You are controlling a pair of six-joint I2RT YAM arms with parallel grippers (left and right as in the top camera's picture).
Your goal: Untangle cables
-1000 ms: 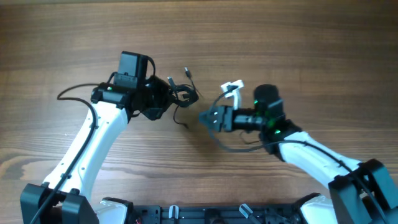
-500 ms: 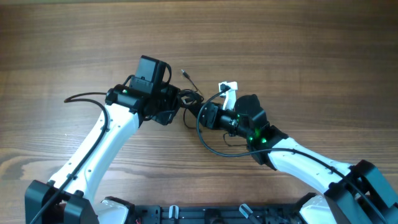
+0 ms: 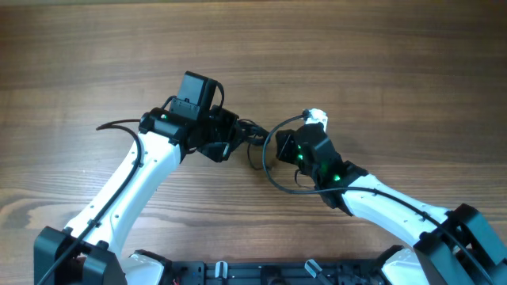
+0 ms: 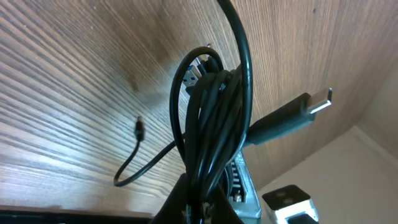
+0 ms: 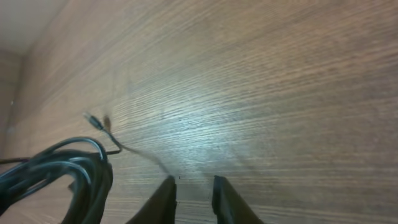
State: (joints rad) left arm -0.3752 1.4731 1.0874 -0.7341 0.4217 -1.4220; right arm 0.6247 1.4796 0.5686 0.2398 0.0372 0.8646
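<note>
The cables (image 3: 255, 133) are a bunch of thin black cords at the table's middle. My left gripper (image 3: 241, 136) is shut on the bunch. In the left wrist view the cords (image 4: 214, 118) rise in loops from between the fingers, and the left gripper (image 4: 200, 208) is clamped on them. A flat plug end (image 4: 305, 109) sticks out right, and a thin cord with a small plug (image 4: 140, 129) trails onto the wood. My right gripper (image 3: 276, 149) is just right of the bunch. In the right wrist view the right gripper (image 5: 194, 196) is slightly open and empty, with the bunch (image 5: 59, 174) to its left.
A thicker black cable loop (image 3: 273, 176) hangs off the right arm below the bunch. The left arm's own cable (image 3: 115, 125) arcs out to the left. The wooden table (image 3: 380, 55) stretches on all sides. The robot base (image 3: 261, 273) lies along the near edge.
My left gripper has carried the bunch to the right. My right gripper has moved lower beside the bunch, and its wrist has turned. The loose plug end behind the bunch no longer shows.
</note>
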